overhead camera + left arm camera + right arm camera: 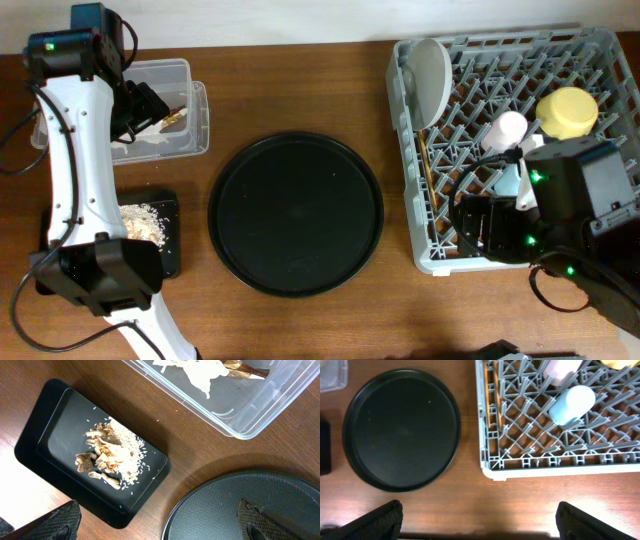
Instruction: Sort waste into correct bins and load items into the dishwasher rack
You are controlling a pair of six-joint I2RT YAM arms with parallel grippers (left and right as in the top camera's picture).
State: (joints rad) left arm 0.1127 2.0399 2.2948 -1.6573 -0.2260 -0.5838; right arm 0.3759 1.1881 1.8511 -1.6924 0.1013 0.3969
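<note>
The clear tub [190,75] at the back left holds white-and-gold wrapper scraps [202,372]. The shallow black tray [35,440] holds the beige-brown food bits [112,455]. My left gripper [160,527] is open and empty, held high near the tub [145,105]. The grey dishwasher rack [420,250] holds the grey plate [432,75], yellow bowl [567,112], pink cup [505,130], light-blue cup [572,404] and chopsticks [424,170]. My right gripper [480,520] is open and empty above the table by the rack's front left corner [470,228].
The large round black tray [296,213] lies in the middle of the table between the bins and the rack, with nothing on it. My left arm runs along the left edge, over part of the shallow black tray.
</note>
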